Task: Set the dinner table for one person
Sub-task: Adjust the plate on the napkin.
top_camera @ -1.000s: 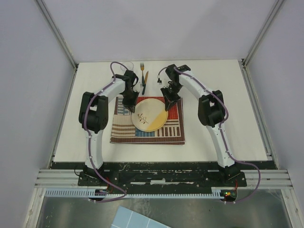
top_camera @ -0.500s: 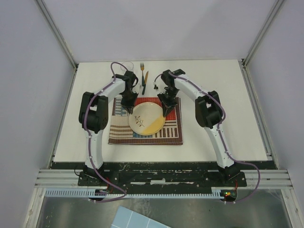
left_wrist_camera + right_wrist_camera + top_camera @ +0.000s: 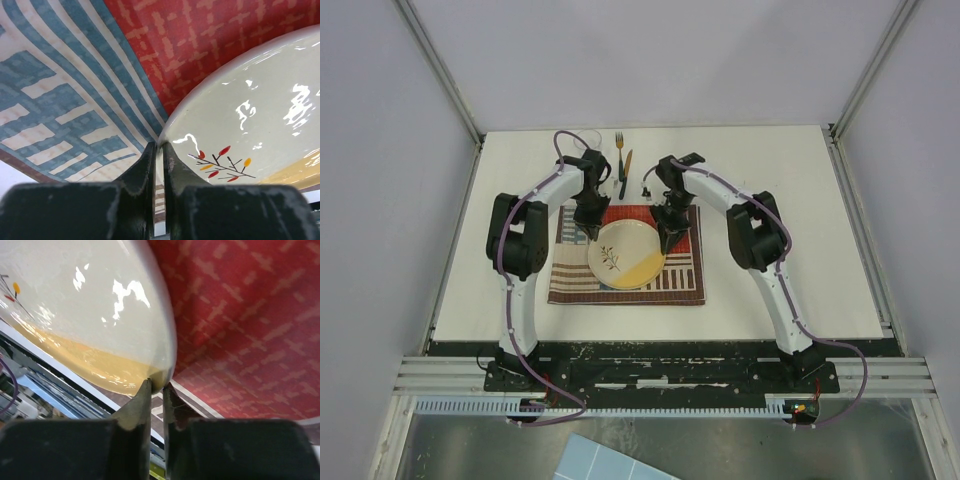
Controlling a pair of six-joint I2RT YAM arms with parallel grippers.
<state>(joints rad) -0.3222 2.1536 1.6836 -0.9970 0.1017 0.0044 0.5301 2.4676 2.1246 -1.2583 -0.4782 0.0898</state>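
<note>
The left pincer is closed to a thin slit, its two dark fingers nipping the left rim of the plate just beside the painted twig with red and yellow leaves. The right pincer is equally narrow, clamped on the opposite rim where the cream glaze turns to a mustard band. In the top view both pincers point steeply down at the plate from its far side, one on each edge.

Each wrist bends sharply downward. The left forearm runs back and outward to a dark elbow raised above the placemat's left side. From there the white upper link drops to the base at the near edge. The right arm mirrors it, with its elbow out to the right.

The plate lies over the striped red, blue and beige placemat, roughly in its middle. Whether it touches the cloth I cannot tell.

The placemat lies flat on the white counter, in the middle between the two arms. Beyond it, near the counter's far edge, lie a fork and, just beside it, a slim dark-handled knife with an orange-gold blade.
</note>
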